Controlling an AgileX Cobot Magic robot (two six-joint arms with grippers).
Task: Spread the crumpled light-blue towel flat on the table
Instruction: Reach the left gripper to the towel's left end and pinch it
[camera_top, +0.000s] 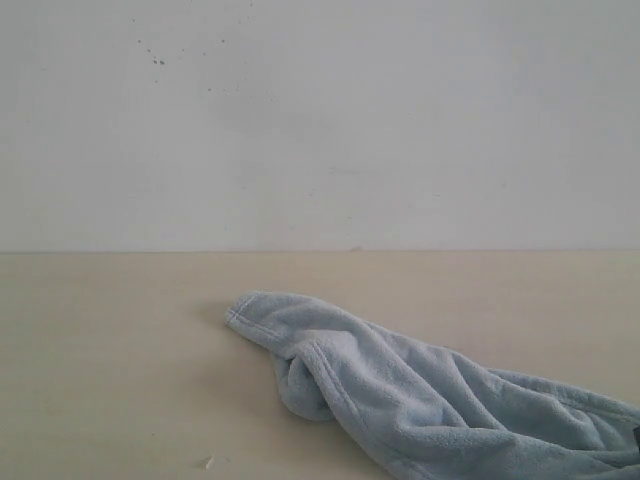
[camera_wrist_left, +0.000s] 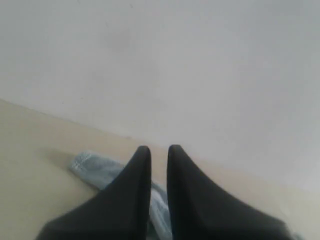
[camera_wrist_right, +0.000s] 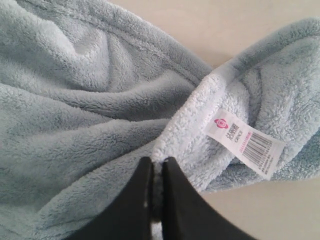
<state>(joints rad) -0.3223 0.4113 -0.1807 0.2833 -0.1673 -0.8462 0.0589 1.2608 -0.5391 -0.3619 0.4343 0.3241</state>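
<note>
**Op:** OK, where's the towel (camera_top: 420, 400) rn?

**Spotter:** Bunched up on the table (camera_top: 100, 350), not flat. The wall (camera_top: 320, 120) is well behind it, and your ext cam cuts off one end.

**Op:** Right gripper (camera_wrist_right: 156, 162)?

**Spotter:** You've got it clamped on a towel fold, fabric pinched btwn the fingers. The white care tag (camera_wrist_right: 245, 142) is just beside them.

**Op:** Left gripper (camera_wrist_left: 159, 150)?

**Spotter:** It's up in the air, well away from the towel. Your fingers there are drawn almost together w/ a slim gap, gripping nothing.
</note>
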